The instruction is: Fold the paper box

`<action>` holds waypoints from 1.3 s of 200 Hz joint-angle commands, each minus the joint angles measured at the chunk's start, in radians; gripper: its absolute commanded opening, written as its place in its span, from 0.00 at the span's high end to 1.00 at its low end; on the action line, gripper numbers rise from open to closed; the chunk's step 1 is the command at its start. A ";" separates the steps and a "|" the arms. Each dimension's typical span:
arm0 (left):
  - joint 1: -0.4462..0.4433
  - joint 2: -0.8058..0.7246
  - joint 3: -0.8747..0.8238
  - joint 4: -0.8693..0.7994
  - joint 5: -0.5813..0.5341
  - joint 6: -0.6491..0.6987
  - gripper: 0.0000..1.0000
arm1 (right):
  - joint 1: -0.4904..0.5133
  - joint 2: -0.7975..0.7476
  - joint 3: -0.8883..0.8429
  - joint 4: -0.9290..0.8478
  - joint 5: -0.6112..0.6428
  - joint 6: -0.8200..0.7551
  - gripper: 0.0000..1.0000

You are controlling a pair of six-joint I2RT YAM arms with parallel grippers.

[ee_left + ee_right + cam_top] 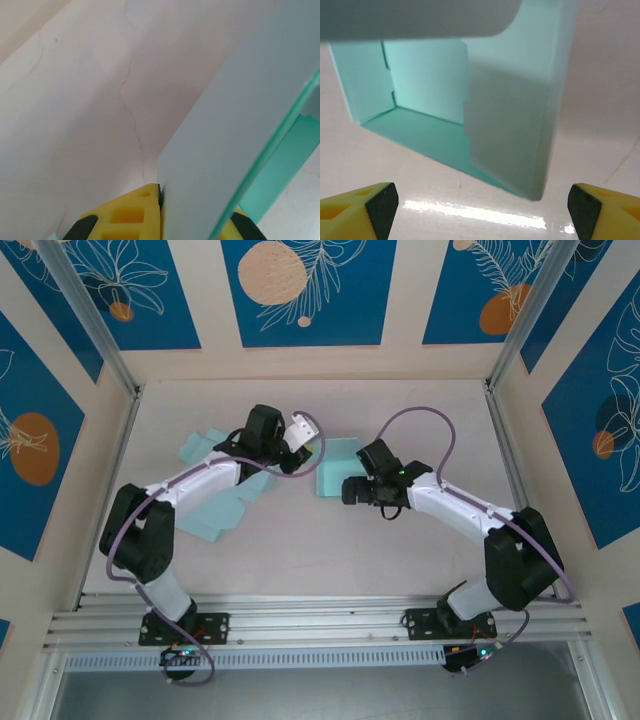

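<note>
The teal paper box (338, 468) sits on the counter (400, 410) between the two hands, partly erected. In the right wrist view it stands just ahead of the right hand (482, 210). Its floor and at least three walls are up, one corner is formed, and the inside is open toward that hand. The right hand's yellow fingers (362, 207) stand wide apart and hold nothing, with the box's near corner in line with the gap between them but not touching either finger. The left hand (185, 220) is clamped on a pale panel (225, 130) of the box that rises straight out of its fingers and tilts away from them. A teal edge runs along the panel's far side. Behind the left hand, partly under its arm, flat teal card (213, 517) lies unfolded on the counter; whether it belongs to this box cannot be told. By the look of it the task is around the middle: the body is shaped, while the held panel is not yet folded down or tucked, and the box is not closed.
</note>
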 commanded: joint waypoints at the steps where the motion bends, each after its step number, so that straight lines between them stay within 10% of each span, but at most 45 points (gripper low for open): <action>1: -0.011 0.014 0.113 -0.119 -0.012 -0.067 1.00 | 0.049 0.045 0.031 -0.059 -0.111 -0.045 0.11; 117: -0.012 0.062 0.278 -0.531 -0.033 0.154 1.00 | -0.126 -0.181 -0.010 -0.118 -0.129 -0.091 0.12; 196: -0.012 0.121 0.342 -0.659 -0.061 0.201 1.00 | -0.432 -0.061 -0.080 0.154 -0.552 -0.050 0.25; 260: -0.012 0.182 0.388 -0.687 -0.088 0.171 1.00 | -0.487 0.171 -0.139 0.440 -0.819 0.042 0.29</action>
